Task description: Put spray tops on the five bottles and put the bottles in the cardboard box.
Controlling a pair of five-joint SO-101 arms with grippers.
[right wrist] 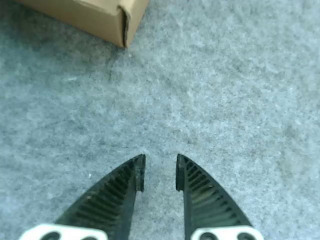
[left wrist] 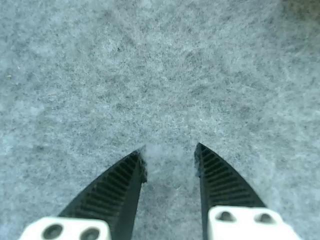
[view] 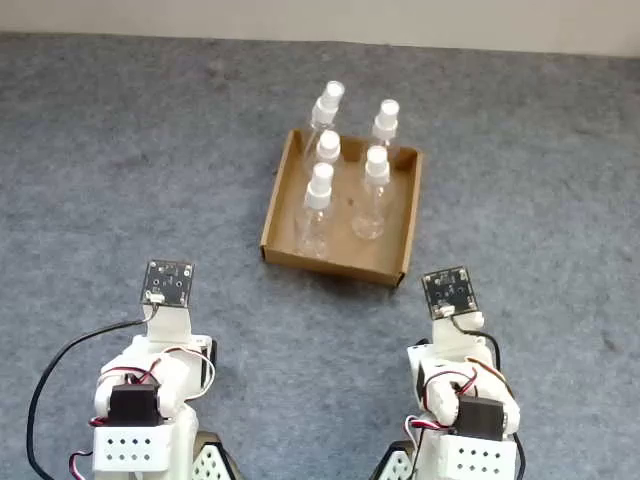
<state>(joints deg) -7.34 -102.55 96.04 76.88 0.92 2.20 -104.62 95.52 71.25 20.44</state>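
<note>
A shallow cardboard box [view: 278,205] lies at the middle of the table, and one of its corners [right wrist: 100,20] appears in the right wrist view. Several clear bottles stand upright in it, each with a white spray top, such as the near left bottle [view: 316,212] and the near right bottle [view: 372,195]. My left gripper [left wrist: 170,150] hovers open over bare carpet, well short of the box and to its left. My right gripper [right wrist: 160,159] is slightly open and empty, just short of the box's near right corner.
Grey carpet [view: 120,150] covers the table all around the box. Both arm bases [view: 140,410] [view: 465,410] sit at the near edge, with cables beside them.
</note>
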